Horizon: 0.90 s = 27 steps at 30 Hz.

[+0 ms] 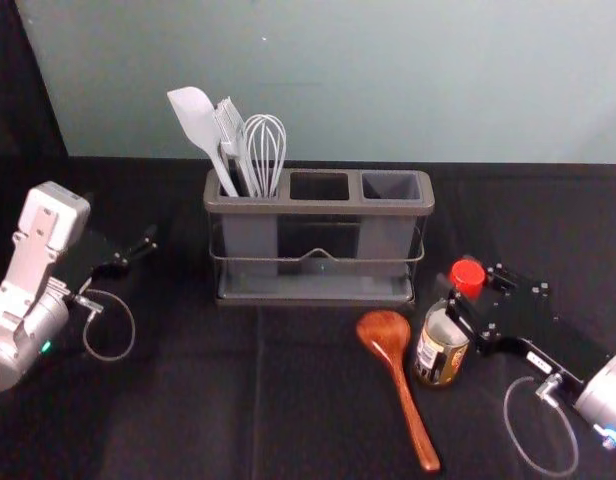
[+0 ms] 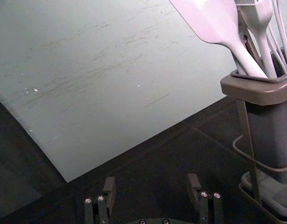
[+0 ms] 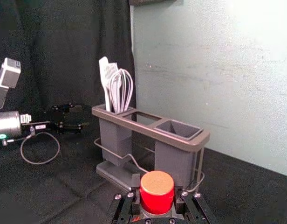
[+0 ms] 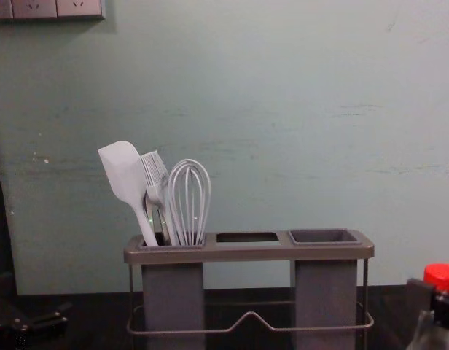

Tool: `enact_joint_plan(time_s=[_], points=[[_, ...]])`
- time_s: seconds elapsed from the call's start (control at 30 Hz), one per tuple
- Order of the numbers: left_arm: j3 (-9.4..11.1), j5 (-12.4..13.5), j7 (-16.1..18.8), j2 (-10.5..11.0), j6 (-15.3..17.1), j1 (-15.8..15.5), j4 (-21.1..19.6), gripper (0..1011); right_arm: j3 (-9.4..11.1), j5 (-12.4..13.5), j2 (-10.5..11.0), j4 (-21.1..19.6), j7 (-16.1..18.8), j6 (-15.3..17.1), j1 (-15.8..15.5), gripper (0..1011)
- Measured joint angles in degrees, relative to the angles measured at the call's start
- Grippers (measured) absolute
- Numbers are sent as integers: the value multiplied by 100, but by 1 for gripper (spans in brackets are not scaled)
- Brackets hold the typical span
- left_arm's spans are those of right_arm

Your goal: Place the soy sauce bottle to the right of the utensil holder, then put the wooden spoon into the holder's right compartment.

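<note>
Bottle [image 1: 440, 352], red-capped, labelled: one, in front of the holder [image 1: 318, 208] near its right end, with the spoon just to its left. Right gripper [image 1: 470, 312], yours: fingers clamped on the bottle just below the cap [image 3: 156, 191], which you see between the fingertips in the right wrist view. Spoon [image 1: 396, 365], wooden: one, flat on the table [image 1: 188, 400], bowl towards the holder, handle pointing back towards you. Holder: one, three sections, upright; right compartment [image 1: 385, 235] is an open-topped cup. Left compartment [image 1: 250, 240]: carries your spatula [image 1: 195, 120], brush [image 4: 154, 175] and whisk [image 1: 265, 150], heads up. Left gripper [image 1: 136, 254], yours: left of the holder, well apart from it, fingers spread.
</note>
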Motion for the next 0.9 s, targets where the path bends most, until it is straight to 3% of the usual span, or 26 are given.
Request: enact_joint_plan(time_s=[0.53, 0.9], points=[[0, 0, 0, 0, 0, 0, 0, 1005, 373, 11, 112, -465, -105, -5, -270, 392], [0, 0, 0, 0, 0, 0, 0, 1005, 594, 9, 137, -505, -124, 4, -325, 392]])
